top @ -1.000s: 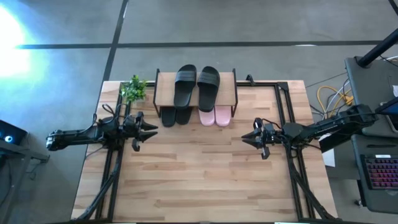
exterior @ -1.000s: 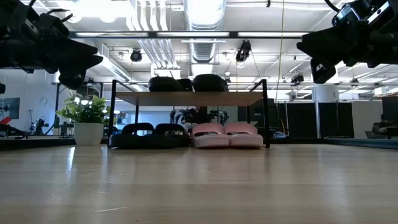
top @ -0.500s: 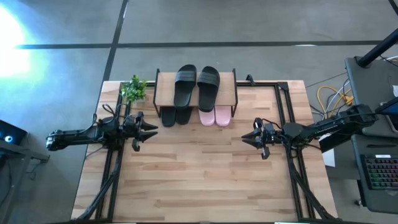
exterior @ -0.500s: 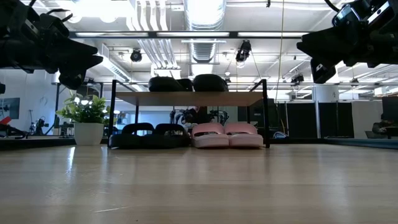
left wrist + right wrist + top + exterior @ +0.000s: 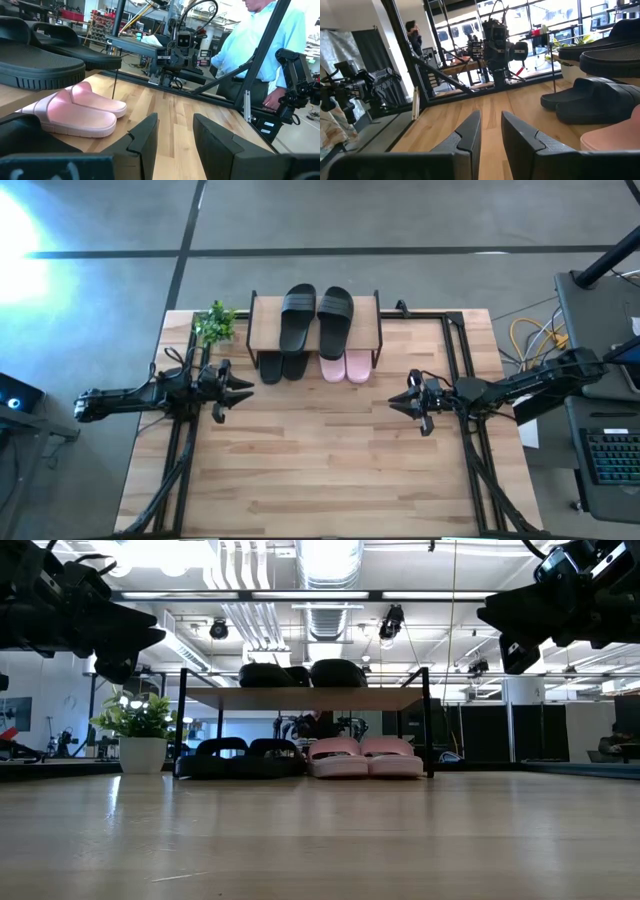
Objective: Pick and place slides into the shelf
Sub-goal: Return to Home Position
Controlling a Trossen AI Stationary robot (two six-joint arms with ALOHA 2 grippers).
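I'm seeing six light, bendy rubber slide sandals (image 5: 298, 318), black and pink, sitting on and under the small wooden-topped, black-legged shelf (image 5: 264, 322) (I'd be pinching the strap). The left gripper (image 5: 250, 391) and right gripper (image 5: 391, 402) are hovering before the shelf, empty, fingers slightly parted.

High view: I look straight down on the whole table (image 5: 330, 470). Low view: tabletop height, level, facing the shelf (image 5: 305, 698). Wrist views: low, facing each other across the table; all four share the shelf.
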